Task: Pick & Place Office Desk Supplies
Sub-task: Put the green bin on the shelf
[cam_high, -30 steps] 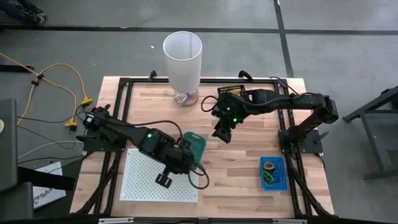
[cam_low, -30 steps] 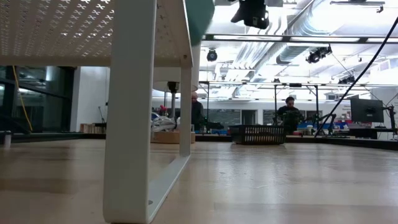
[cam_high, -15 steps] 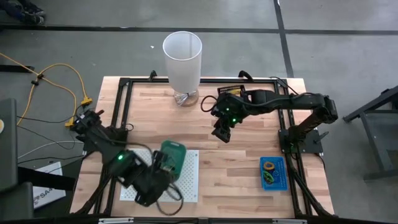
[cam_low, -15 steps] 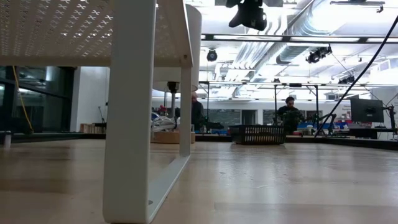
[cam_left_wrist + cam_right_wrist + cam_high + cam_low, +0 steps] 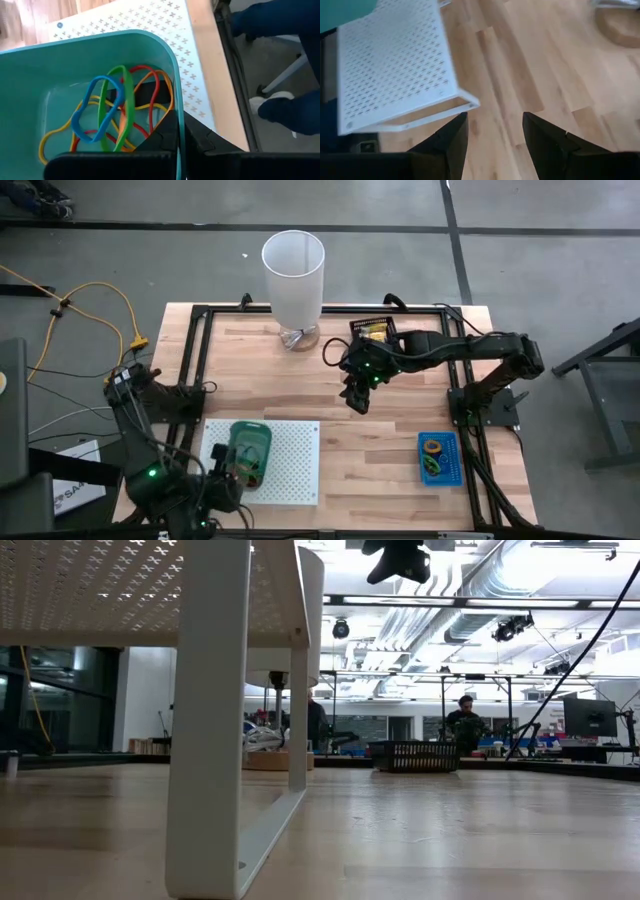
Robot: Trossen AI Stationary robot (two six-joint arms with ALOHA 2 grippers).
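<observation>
- Swung, since the earlier high view, from mid-worktop to the near left corner: left arm with its teal tray [image 5: 248,452], now over the left part of the white perforated board [image 5: 290,460].
- High view: right fingers [image 5: 356,397] hanging over bare worktop [image 5: 380,440] near the middle, spread apart and holding nothing; blue tray [image 5: 440,457] with ring loops [image 5: 432,456] at the right edge; black basket [image 5: 372,331] with yellow-orange packets behind the right arm; tall white cylinder [image 5: 294,274] at the far edge.
- Low view: board's white leg [image 5: 208,720] filling the left; dark gripper part [image 5: 397,558] at the top; people far off in the room.
- Left wrist view: left fingers [image 5: 167,137] clamped together on the teal tray's rim; rubber bands [image 5: 112,112] in blue, green, red, orange and yellow tangled inside.
- Right wrist view: right fingers spread over wood, board just beyond.
</observation>
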